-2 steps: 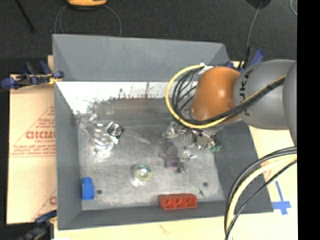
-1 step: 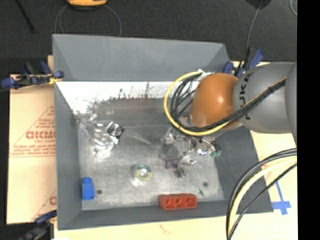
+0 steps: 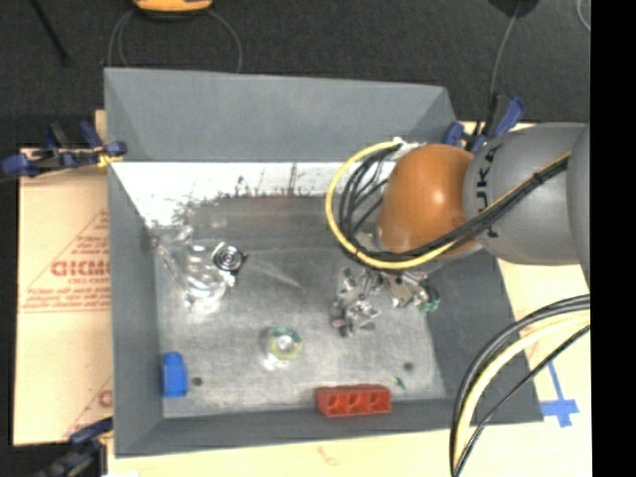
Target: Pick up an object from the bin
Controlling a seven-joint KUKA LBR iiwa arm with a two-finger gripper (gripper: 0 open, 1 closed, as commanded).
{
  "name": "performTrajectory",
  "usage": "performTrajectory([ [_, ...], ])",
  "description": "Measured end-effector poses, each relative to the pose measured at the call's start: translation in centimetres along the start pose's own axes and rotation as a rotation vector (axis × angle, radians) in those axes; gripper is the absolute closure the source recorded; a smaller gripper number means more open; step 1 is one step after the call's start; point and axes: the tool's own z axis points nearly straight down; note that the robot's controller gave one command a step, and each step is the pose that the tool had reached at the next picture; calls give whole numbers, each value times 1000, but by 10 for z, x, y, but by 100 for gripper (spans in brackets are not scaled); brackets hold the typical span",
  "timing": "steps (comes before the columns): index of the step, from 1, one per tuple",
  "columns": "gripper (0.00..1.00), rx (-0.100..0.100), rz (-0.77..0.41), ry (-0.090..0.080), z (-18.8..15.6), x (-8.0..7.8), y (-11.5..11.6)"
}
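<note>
Camera view. Readable writing: black letters "UKA" (image 3: 484, 174) running up the grey arm (image 3: 537, 192), the first letter cut off by the orange cover (image 3: 422, 202).

Surface: grey metal bin (image 3: 268, 117) with sloped walls, floor scuffed, pale scratch marks along the far wall. Dark carpet-like floor (image 3: 298, 18) around the bin.

Arm pose: reaching in over the bin's right edge, wrist bent down, orange cover on top, yellow and black cables (image 3: 343, 182) looped round the cover's left side. Gripper (image 3: 358, 304) low over the floor, right of centre, just below the cover. Gripper opening not readable from here, metal parts too tangled to sort out. Whatever lies under it also unreadable.

Nearest thing: small green bit (image 3: 429, 306) just beside the gripper, toward the right wall.

Rest, all well apart from the gripper:
- red block (image 3: 353, 399) with a row of holes, flat against the near edge, right of middle
- blue block (image 3: 174, 374) in the near left corner
- round clear piece (image 3: 281, 346) on the floor, near centre, toward the near edge
- crumpled clear plastic piece (image 3: 194, 276) by the left wall, metal coil (image 3: 230, 257) touching its right side
</note>
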Motion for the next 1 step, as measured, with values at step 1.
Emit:
performTrajectory([
  [1, 100, -2, -285, 2, -151, 9, 3],
])
